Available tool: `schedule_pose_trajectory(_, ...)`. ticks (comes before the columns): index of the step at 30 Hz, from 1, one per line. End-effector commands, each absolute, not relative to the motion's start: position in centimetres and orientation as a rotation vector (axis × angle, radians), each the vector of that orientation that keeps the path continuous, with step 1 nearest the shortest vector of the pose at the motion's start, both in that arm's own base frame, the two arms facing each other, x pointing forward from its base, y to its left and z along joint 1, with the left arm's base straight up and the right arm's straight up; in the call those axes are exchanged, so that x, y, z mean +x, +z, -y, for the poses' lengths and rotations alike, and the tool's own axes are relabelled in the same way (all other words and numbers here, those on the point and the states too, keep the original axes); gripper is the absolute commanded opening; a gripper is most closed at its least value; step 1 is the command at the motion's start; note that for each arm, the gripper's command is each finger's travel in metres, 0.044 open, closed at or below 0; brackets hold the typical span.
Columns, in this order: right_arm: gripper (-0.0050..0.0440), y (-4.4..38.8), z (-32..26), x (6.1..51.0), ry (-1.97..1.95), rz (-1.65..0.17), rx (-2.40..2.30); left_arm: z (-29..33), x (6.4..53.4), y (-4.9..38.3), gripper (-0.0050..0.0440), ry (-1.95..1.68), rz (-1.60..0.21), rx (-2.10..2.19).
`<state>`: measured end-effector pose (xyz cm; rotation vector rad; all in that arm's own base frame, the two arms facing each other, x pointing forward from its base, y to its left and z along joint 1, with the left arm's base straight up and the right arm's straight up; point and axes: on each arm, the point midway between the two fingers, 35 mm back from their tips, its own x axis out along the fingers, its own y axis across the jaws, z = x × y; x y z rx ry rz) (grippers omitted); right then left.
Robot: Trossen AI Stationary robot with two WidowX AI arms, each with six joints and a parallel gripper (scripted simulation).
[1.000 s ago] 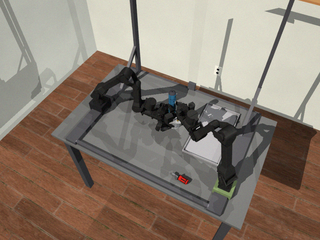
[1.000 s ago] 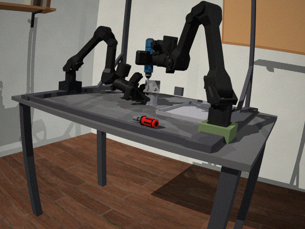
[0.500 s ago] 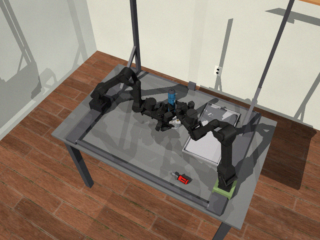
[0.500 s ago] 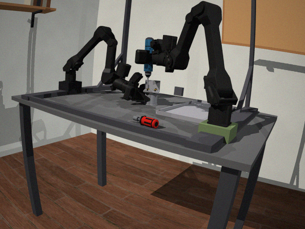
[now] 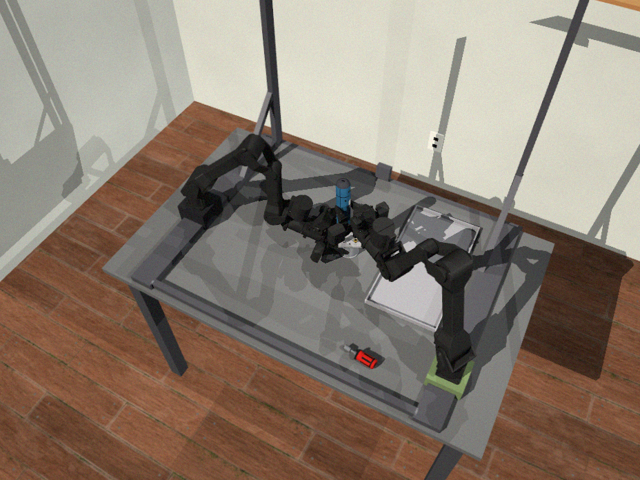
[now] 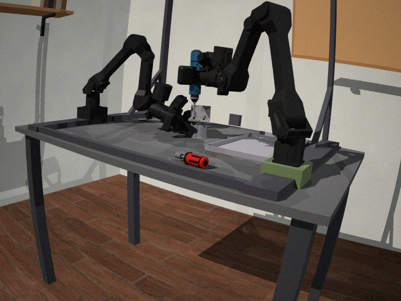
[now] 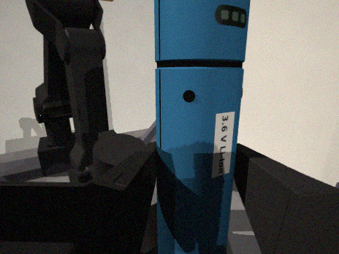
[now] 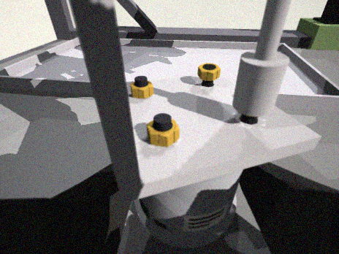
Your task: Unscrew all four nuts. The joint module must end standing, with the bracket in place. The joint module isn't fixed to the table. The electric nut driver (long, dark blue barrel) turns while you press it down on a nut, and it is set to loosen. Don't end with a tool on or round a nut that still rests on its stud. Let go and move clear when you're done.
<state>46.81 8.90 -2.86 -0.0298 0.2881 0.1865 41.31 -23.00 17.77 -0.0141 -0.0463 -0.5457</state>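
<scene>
Left end effector (image 5: 343, 219) (image 6: 194, 76) (image 7: 197, 164) grips the upright, smooth blue nut driver (image 5: 342, 193) (image 6: 195, 89) (image 7: 193, 128) (image 8: 260, 85); its round socket stands directly above a black stud on the pale, flat bracket (image 6: 202, 111) (image 8: 197, 153). Below the bracket, the right end effector (image 6: 193, 131) (image 8: 185, 159) seems closed on the cylindrical joint module (image 6: 202, 131) (image 8: 172, 201). Three yellow hexagonal nuts (image 8: 163, 136) sit on the bracket's other studs.

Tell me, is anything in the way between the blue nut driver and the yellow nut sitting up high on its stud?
Nothing visible stands between the nut driver's socket and the raised yellow nut; only bare bracket plate shows there.
</scene>
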Motion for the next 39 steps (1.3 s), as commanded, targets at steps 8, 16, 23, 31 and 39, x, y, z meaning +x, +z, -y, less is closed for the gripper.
schedule_pose_trajectory(8,0.0242,-1.4,-9.0,47.4,0.187,-0.251,-0.024,23.0,41.3,21.3,0.0162,-0.540,0.125,-0.029)
schedule_pose_trajectory(16,0.0242,-1.4,-9.0,47.4,0.187,-0.251,-0.024,23.0,41.3,21.5,0.0162,-0.540,0.125,-0.029)
schedule_pose_trajectory(23,0.0242,-1.4,-9.0,47.4,0.187,-0.251,-0.024,23.1,41.6,21.9,0.0162,-0.540,0.125,-0.029)
schedule_pose_trajectory(31,0.0242,-1.4,-9.0,47.4,0.187,-0.251,-0.024,23.2,41.7,22.2,0.0162,-0.540,0.125,-0.029)
schedule_pose_trajectory(39,0.0242,-1.4,-9.0,47.4,0.187,-0.251,-0.024,23.1,41.6,22.6,0.0162,-0.540,0.125,-0.029)
